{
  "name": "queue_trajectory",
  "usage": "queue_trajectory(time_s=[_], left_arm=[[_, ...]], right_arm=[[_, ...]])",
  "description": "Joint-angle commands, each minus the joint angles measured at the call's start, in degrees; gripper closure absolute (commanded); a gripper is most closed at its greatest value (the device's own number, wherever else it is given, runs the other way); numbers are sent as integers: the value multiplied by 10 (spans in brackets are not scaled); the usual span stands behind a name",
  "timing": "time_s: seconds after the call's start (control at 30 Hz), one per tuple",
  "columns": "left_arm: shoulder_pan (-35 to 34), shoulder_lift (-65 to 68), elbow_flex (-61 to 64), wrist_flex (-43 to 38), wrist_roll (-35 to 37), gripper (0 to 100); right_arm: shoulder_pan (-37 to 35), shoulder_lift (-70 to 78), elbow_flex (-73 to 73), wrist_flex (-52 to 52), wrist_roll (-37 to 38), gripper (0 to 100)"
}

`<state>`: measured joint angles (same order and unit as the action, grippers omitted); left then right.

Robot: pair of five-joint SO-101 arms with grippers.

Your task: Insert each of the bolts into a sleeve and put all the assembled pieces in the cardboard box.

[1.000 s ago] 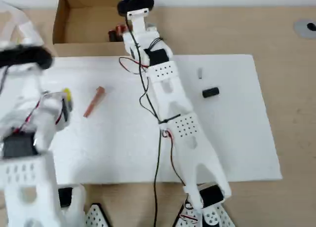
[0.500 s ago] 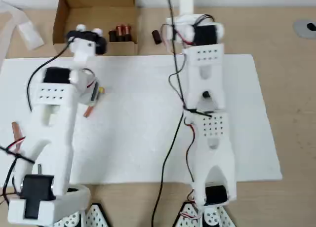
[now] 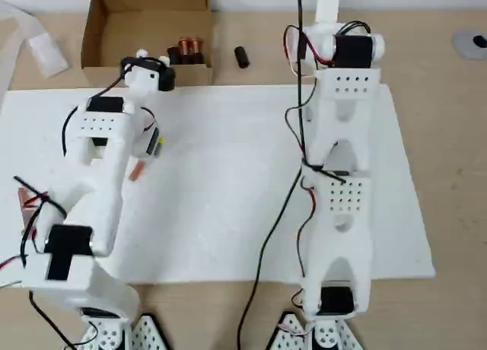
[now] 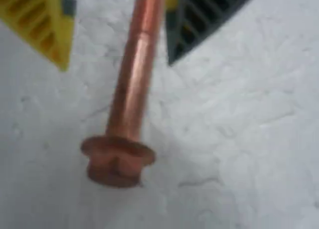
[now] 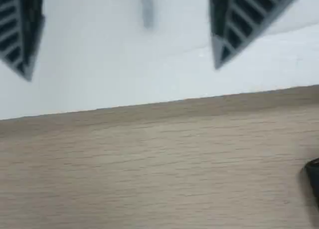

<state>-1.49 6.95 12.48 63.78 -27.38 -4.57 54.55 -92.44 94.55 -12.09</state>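
Around your work area
You have a white mat (image 3: 213,213) on the wooden tabletop (image 3: 445,137), a grey disc (image 3: 470,42) near one far corner, a white scrap (image 3: 42,49) near the other.

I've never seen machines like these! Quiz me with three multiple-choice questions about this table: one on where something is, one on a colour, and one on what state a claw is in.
1. Where does the loose black sleeve lie?
A. On the bare wooden table, beside the cardboard box.
B. Inside that box.
C. On top of an arm.

2. What colour is the bolt seen by the left wrist camera?
A. Blue.
B. Green.
C. Copper.

3. How is the right gripper?
A. Shut on a bolt.
B. Open, holding nothing.
C. Shut on a sleeve.

Answers:
1 A: the high view shows it on the wood, just right of the box.
2 C: the left wrist view shows a copper shaft and head.
3 B: in its own wrist view the jaws stand wide apart with nothing held between them.
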Motion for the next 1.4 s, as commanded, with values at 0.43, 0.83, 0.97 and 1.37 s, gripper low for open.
queue_trajectory(time_s=[0.43,0.83,0.97,1.37], left_arm=[[-11,170,-171,10,-3,857],[-15,204,-186,61,-3,989],[-29,204,-200,93,-3,990],[-58,204,-339,223,-7,990]], right_arm=[[8,-51,-29,-2,4,726],[7,-51,-29,-2,5,726],[7,-51,-29,-3,5,726],[-12,-51,-29,13,1,726]])
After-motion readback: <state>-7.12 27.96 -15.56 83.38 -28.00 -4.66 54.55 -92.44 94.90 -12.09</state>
